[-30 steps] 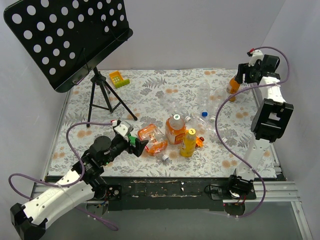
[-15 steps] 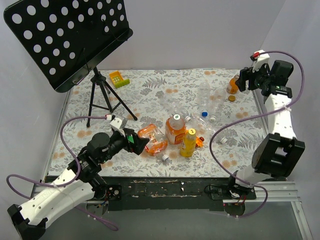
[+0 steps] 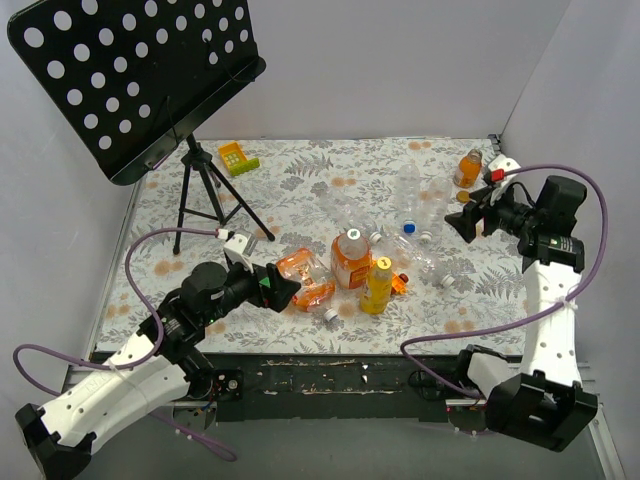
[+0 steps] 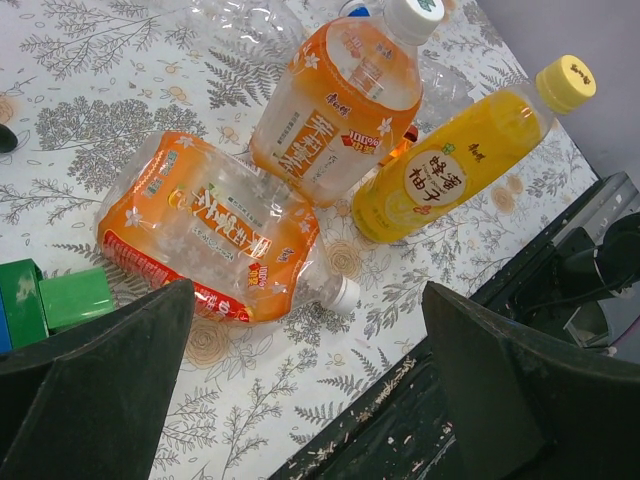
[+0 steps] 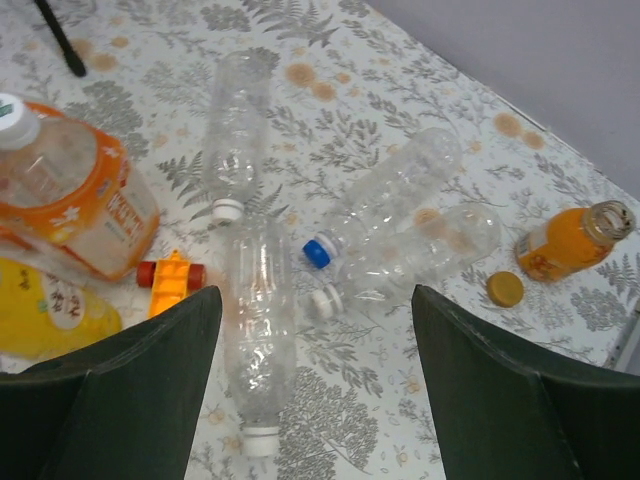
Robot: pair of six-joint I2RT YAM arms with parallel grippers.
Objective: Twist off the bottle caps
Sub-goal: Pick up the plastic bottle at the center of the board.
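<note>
- Overhead, a floral worktop point(image 3: 300, 170) with my two arms based at 6 o'clock; a black music stand point(image 3: 140, 80) fills the 10 o'clock corner
- My left end effector point(image 4: 310, 400) hangs at 7 o'clock, jaws spread fully wide, holding nothing
- My right end effector point(image 5: 315, 400) hovers at 3 o'clock, jaws well apart and likewise empty
- Just toward 6 o'clock from centre, three caps are still on: a white cap point(image 4: 415, 12) on the tall orange bottle point(image 4: 335, 110), a yellow cap point(image 4: 566, 82) on the yellow bottle point(image 4: 450, 170) just beside it, and a small white cap point(image 4: 343, 293) on the crushed orange bottle point(image 4: 210, 240) lying flat
- At 2 o'clock a small orange bottle point(image 5: 570, 240) stands open, with a loose cap point(image 5: 505, 289) near it
- Clear bottles point(image 5: 260, 290) lie jumbled between centre and 2 o'clock, capped
- Risks, as I judge them: twisting a cap with one arm alone could spin the whole bottle; the crushed bottle may buckle or slide away when pinched; reaching into the cluster could topple the two standing bottles, or knock the toy car point(image 5: 170, 275) just beside the yellow one
</note>
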